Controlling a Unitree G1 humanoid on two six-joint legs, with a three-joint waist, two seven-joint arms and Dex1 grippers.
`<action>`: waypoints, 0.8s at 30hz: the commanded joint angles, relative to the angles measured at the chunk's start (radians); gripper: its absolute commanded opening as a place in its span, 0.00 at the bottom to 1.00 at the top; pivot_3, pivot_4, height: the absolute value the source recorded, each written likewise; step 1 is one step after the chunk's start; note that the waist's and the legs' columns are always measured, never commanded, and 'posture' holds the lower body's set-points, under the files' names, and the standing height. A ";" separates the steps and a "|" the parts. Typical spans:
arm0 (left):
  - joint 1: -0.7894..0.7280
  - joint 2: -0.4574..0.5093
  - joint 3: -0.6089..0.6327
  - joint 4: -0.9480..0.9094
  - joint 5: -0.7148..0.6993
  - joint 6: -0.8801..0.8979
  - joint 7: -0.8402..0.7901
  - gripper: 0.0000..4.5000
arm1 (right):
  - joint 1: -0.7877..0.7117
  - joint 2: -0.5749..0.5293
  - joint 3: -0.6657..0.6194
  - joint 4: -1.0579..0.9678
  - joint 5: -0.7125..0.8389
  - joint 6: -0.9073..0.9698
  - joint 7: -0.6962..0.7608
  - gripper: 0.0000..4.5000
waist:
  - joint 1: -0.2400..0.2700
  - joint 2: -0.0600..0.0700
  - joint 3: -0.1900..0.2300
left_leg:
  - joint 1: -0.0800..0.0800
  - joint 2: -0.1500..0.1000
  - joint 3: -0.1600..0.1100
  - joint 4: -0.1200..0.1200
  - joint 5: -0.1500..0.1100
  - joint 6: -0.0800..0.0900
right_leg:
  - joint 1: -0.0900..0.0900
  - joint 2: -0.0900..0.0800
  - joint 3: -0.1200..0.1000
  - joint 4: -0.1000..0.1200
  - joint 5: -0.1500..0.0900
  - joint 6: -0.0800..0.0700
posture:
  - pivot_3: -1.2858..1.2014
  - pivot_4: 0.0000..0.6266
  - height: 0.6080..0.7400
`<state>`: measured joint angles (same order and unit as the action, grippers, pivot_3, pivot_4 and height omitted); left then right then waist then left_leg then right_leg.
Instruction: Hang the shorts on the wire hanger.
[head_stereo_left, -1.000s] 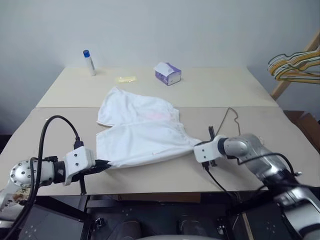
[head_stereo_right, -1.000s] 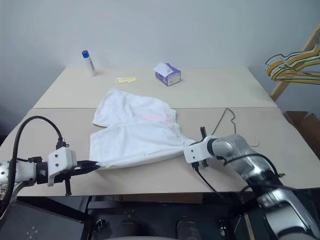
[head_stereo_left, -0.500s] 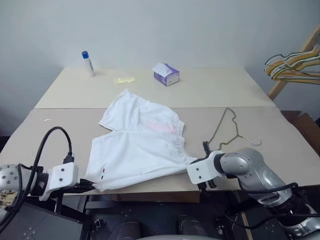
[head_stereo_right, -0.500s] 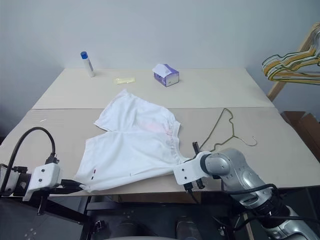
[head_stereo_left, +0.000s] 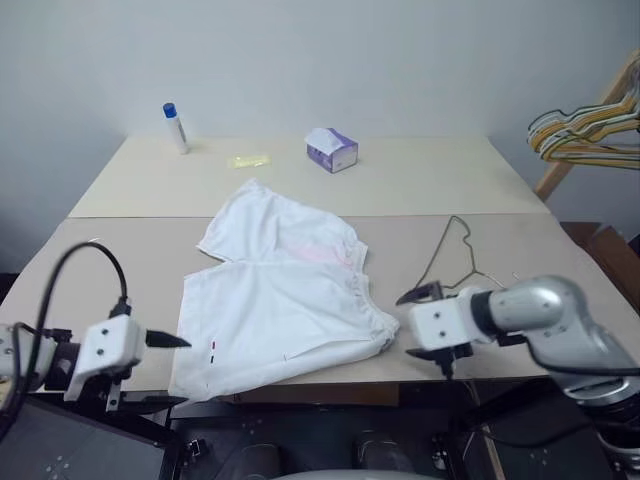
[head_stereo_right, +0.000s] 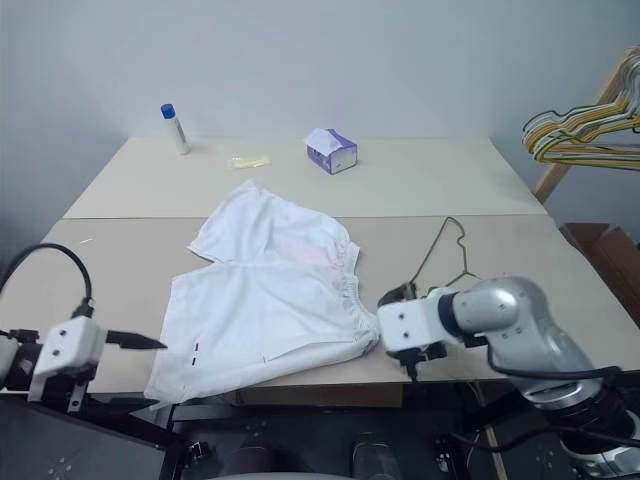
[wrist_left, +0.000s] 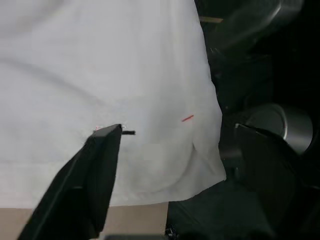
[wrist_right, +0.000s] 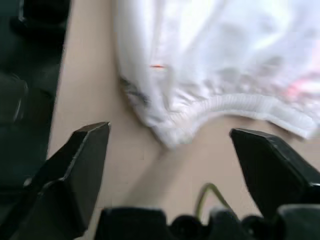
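Note:
The white shorts (head_stereo_left: 280, 300) lie spread flat on the near table, gathered waistband toward the right, one hem corner with small red and black marks (head_stereo_left: 211, 346) hanging over the front edge. The thin wire hanger (head_stereo_left: 450, 255) lies flat on the table just right of the waistband. My left gripper (wrist_left: 175, 150) hovers open off the table's front left, just clear of that hem corner, holding nothing. My right gripper (wrist_right: 170, 135) is open and empty too, raised just right of the waistband's near corner (wrist_right: 172, 132), with a bit of hanger wire (wrist_right: 210, 192) below it.
On the far table stand a blue-capped white bottle (head_stereo_left: 177, 126), a tissue box (head_stereo_left: 334, 150) and a small yellowish piece (head_stereo_left: 249, 159). A bunch of coloured hangers (head_stereo_left: 585, 130) hangs on a wooden rack at the right. A seam (head_stereo_left: 140, 215) joins the two tables.
Both grippers were shut on the shorts and dragged them toward the front edge. They have now opened, let go and drawn back and up; the shorts lie loose.

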<state>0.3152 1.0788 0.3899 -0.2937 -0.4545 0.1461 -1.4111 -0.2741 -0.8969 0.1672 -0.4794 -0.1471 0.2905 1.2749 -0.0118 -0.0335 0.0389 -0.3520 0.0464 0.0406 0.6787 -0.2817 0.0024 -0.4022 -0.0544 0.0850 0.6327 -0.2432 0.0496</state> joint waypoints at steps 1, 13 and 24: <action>-0.142 -0.086 0.046 -0.032 -0.131 0.054 0.125 1.00 | -0.092 0.061 -0.072 0.088 0.068 0.178 -0.081 1.00 | 0.000 0.000 0.000 | 0.000 0.000 0.000 0.000 0.000 0.000 | 0.000 0.000 0.000 0.001 0.000 0.000 | 0.53 0.00 1.00; -0.307 -0.191 -0.110 -0.110 -0.131 0.115 0.253 1.00 | -0.344 0.450 -0.062 0.611 0.020 0.524 -0.593 1.00 | -0.006 -0.002 -0.002 | -0.004 -0.001 -0.001 -0.002 0.000 0.000 | -0.003 0.001 0.001 0.001 0.006 -0.009 | 0.53 0.00 1.00; -0.304 -0.190 -0.138 -0.094 -0.093 0.080 0.225 1.00 | -0.169 0.268 -0.025 0.493 0.023 0.566 -0.566 1.00 | -0.007 -0.002 -0.002 | -0.004 -0.001 -0.001 -0.002 0.000 0.000 | -0.003 0.001 0.001 0.000 0.006 -0.008 | 0.52 0.00 1.00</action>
<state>0.0155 0.8845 0.2393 -0.3781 -0.5508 0.2501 -1.1819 -0.4484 -0.6046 0.1695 0.0579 -0.1319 0.8423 0.7015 -0.0192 -0.0351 0.0371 -0.3558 0.0454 0.0397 0.6773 -0.2816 0.0022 -0.4046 -0.0536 0.0863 0.6323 -0.2371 0.0420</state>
